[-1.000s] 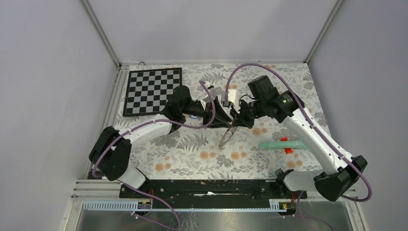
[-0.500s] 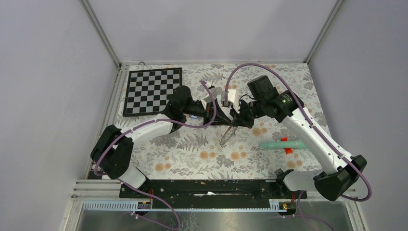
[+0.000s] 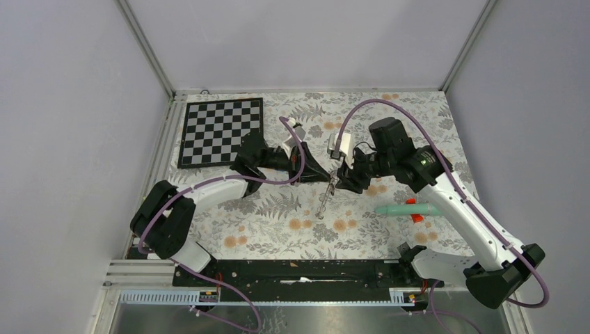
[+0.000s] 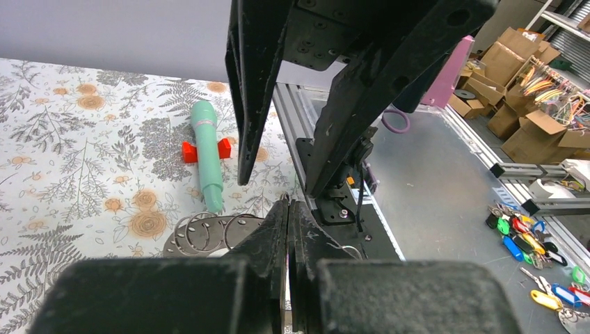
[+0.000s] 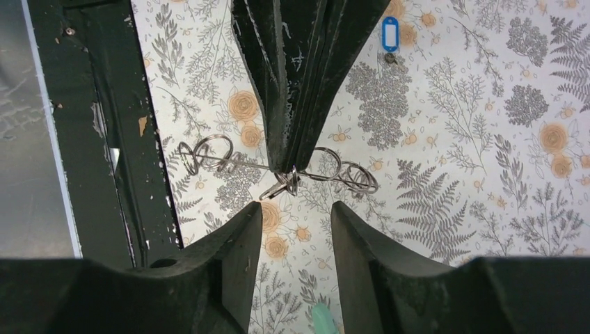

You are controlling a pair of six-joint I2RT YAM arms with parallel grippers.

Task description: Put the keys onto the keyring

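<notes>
We are watching a handover finish. The left end effector point(image 4: 289, 212) is now clenching the keyring point(image 4: 216, 233) and holding it up off the floral tabletop point(image 3: 278, 223). The right end effector point(image 5: 296, 207) is standing released, its fingers apart with nothing between them, just beside the ring. 1 second ago it was the reverse: the right was gripping the ring and the left was only closing in. The blue-tagged key point(image 5: 390, 36) is lying on the tabletop, well apart from the ring, and we are not finding the black-tagged one. We are judging that the right arm is now free to fetch a key, and that neither of the 2 keys is threaded yet.
</notes>
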